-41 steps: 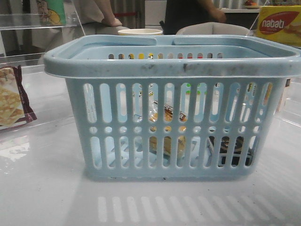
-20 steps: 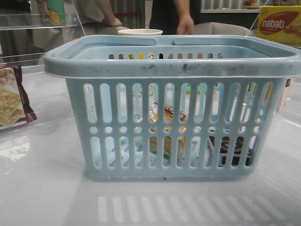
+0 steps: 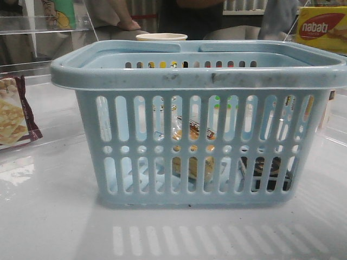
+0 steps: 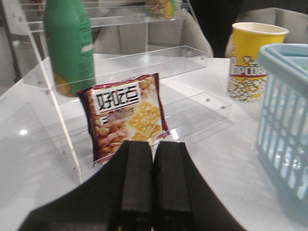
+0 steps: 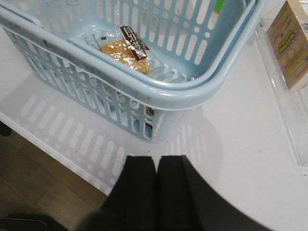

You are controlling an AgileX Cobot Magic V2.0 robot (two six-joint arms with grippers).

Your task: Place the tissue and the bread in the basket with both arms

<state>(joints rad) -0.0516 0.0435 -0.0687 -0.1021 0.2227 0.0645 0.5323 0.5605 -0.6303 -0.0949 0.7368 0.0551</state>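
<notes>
The left claw point(image 4: 145, 180) has its two dark fingers pressed together with nothing between them, and it hangs over the white surface point(image 4: 231, 159). Just ahead of it a maroon-edged cracker packet point(image 4: 126, 115) leans upright against a clear acrylic rack point(image 4: 144, 57), with a green bottle point(image 4: 70, 45) standing on the rack behind it. A yellow popcorn cup point(image 4: 251, 60) stands farther off, next to the basket's wall.

The right claw point(image 5: 155, 185) is likewise closed and empty, fingers touching, poised over the surface near a corner of the basket point(image 5: 159, 94). A small carton point(image 5: 291, 45) sits well apart on the surface.

The bread point(image 5: 126, 50) lies flat on the basket floor near the middle. In the right wrist view its long axis runs diagonally across the floor, and a dark label band crosses the loaf's far end.

From the front, the bread point(image 3: 192, 162) shows through the slots of the basket point(image 3: 200, 78) at centre, and the tissue point(image 3: 267, 169), a low dark pack, lies on the floor to its right, its long side running across the view. A yellow nabati box point(image 3: 322, 27) stands behind at the right.
</notes>
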